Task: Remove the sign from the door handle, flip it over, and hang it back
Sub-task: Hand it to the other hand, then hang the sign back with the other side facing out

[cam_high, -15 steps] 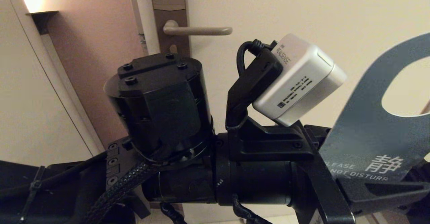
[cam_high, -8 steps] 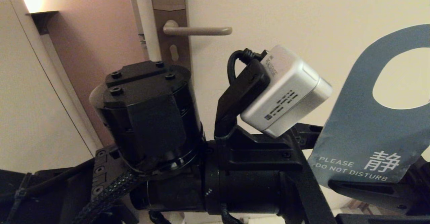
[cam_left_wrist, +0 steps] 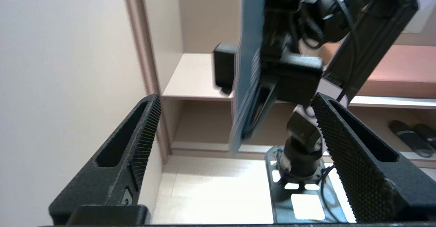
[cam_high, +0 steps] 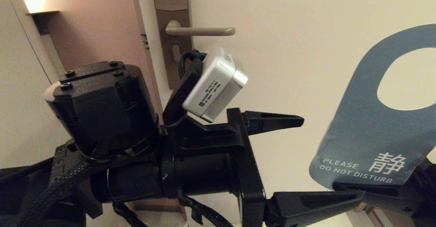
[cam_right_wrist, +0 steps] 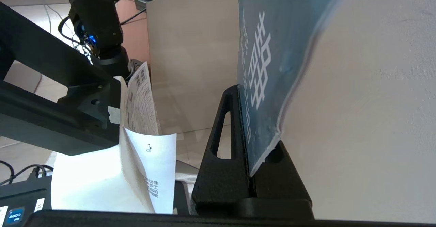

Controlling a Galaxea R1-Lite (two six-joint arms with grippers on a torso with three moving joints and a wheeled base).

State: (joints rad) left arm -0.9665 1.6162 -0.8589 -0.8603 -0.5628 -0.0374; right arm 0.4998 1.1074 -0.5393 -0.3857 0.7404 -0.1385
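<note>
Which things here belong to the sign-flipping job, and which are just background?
Job:
- sign, blue face showing, clamped in right tool
- door handle, bare
- left tool, open, beside sign

Background:
- slippers on low shelf
- printed sheet

You can read "PLEASE DO NOT DISTURB" beside the white character 静 on the blue face of the sign. The print on the white paper sheet is illegible.
</note>
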